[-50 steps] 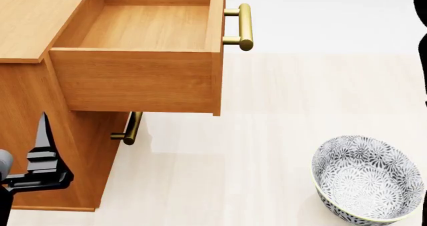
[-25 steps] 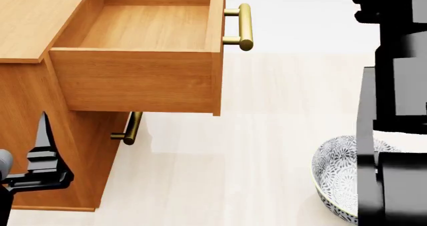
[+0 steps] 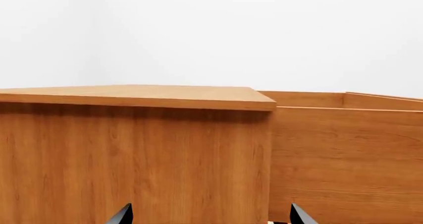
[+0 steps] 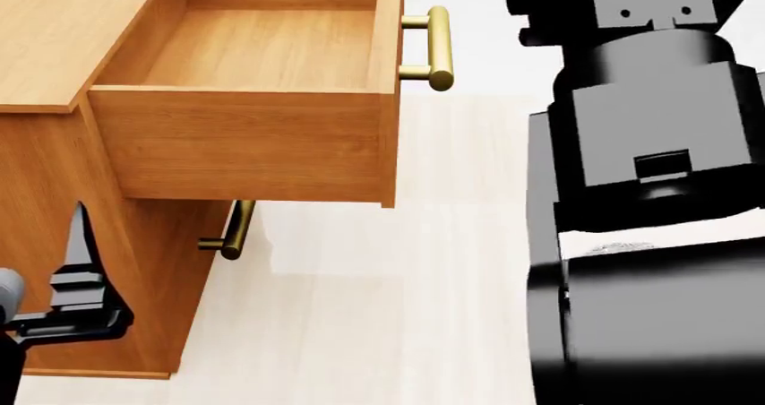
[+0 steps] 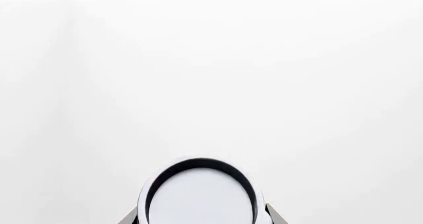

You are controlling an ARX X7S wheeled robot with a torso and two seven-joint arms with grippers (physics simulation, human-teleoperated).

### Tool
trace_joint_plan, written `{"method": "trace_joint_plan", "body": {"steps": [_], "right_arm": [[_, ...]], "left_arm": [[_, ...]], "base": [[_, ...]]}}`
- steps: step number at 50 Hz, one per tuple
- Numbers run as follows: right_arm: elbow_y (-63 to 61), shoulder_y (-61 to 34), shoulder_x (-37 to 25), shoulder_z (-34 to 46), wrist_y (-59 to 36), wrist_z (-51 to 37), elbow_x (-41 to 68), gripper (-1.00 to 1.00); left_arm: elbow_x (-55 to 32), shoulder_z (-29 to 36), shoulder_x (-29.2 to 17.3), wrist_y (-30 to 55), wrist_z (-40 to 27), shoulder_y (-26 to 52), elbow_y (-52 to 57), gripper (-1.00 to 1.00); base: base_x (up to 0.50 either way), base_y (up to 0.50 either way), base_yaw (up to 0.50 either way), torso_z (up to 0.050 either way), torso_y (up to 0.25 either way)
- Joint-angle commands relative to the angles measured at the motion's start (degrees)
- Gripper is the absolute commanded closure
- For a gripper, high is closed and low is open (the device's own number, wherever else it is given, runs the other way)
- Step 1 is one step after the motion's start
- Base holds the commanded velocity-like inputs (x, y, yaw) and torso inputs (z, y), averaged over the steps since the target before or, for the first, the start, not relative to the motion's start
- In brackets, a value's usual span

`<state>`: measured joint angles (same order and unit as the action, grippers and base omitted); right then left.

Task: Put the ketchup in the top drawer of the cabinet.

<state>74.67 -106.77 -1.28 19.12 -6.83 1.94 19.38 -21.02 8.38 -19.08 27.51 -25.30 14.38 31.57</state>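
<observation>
The cabinet (image 4: 54, 38) stands at the left, and its top drawer (image 4: 263, 56) is pulled out, open and empty, with a brass handle (image 4: 438, 47). In the right wrist view a round silver lid with a dark rim, the ketchup (image 5: 200, 194), sits between the fingertips of my right gripper (image 5: 201, 218), which is shut on it against a white background. Its red label is hidden. My right arm (image 4: 646, 199) fills the right of the head view. My left gripper (image 4: 81, 244) is open and empty beside the cabinet's side (image 3: 132, 159).
The lower drawer's brass handle (image 4: 236, 230) shows under the open drawer. The pale floor (image 4: 382, 315) lies between the cabinet and my right arm. The patterned bowl is hidden behind the right arm.
My right arm has swung in from the right edge and upward, and now covers the bowl. The left arm and the drawer have not moved.
</observation>
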Motion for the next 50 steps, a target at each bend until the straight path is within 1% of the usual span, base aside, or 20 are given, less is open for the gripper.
{"method": "trace_joint_plan", "body": {"steps": [1,4,7,10,14,21,27,34,36,44,50], "right_arm": [[0.28,-0.58,1.27,29.78,1.60,-3.79,29.21,1.00],[-0.79,-1.51,1.27,46.46,4.01,-4.58,45.70,1.00],[-2.02,-2.49,1.28,57.42,5.97,-4.67,58.25,1.00],[-3.12,-3.41,1.28,64.48,7.09,-5.05,66.11,1.00],[-4.16,-3.78,1.28,69.12,7.80,-4.28,71.38,1.00],[-7.42,-3.04,1.28,71.36,7.62,0.43,72.83,1.00],[-9.02,-3.69,1.28,71.31,4.70,6.23,72.98,1.00],[-9.52,-2.67,1.28,71.36,3.09,8.91,72.78,1.00],[-9.36,-3.50,1.28,71.46,-0.28,10.88,73.06,1.00],[-9.30,-1.97,1.28,71.24,-2.54,11.73,72.69,1.00],[-9.02,-2.35,1.28,71.40,-7.59,12.15,72.13,1.00]], "left_arm": [[-0.12,0.36,0.01,-0.20,-0.16,-0.04,0.04,-1.00],[-0.22,0.28,-0.07,-0.47,-0.11,-0.26,-0.07,-1.00],[-0.36,0.07,-0.17,-0.70,-0.10,-0.41,-0.08,-1.00],[-0.48,-0.10,-0.30,-0.71,-0.14,-0.47,-0.13,-1.00],[-0.60,-0.15,-0.35,-0.78,-0.22,-0.49,-0.09,-1.00],[-0.70,0.08,-0.36,-0.41,-0.51,-0.16,0.21,-1.00],[-0.74,0.17,-0.47,-0.58,-0.56,-0.26,0.27,-1.00],[-0.83,0.15,-0.62,-0.72,-0.62,-0.31,0.06,-1.00],[-0.88,0.11,-0.65,-0.78,-0.63,-0.30,0.01,-1.00],[-0.95,0.22,-0.69,-0.98,-0.70,-0.37,-0.33,-1.00],[-1.00,0.41,-0.66,-0.96,-0.81,-0.24,-0.47,-1.00]], "base": [[0.00,0.00,0.00,0.000,0.000],[0.00,0.00,0.00,0.000,0.000],[0.00,0.00,0.00,0.000,0.000],[0.00,0.00,0.00,0.000,0.000],[0.00,0.00,0.00,0.000,0.003],[0.00,0.00,0.00,0.000,0.000],[0.00,0.00,0.00,0.000,0.000],[0.00,0.00,0.00,0.000,0.000],[0.00,0.00,0.00,0.000,0.000],[0.00,0.00,0.00,0.000,0.000],[0.00,0.00,0.00,0.000,0.002]]}}
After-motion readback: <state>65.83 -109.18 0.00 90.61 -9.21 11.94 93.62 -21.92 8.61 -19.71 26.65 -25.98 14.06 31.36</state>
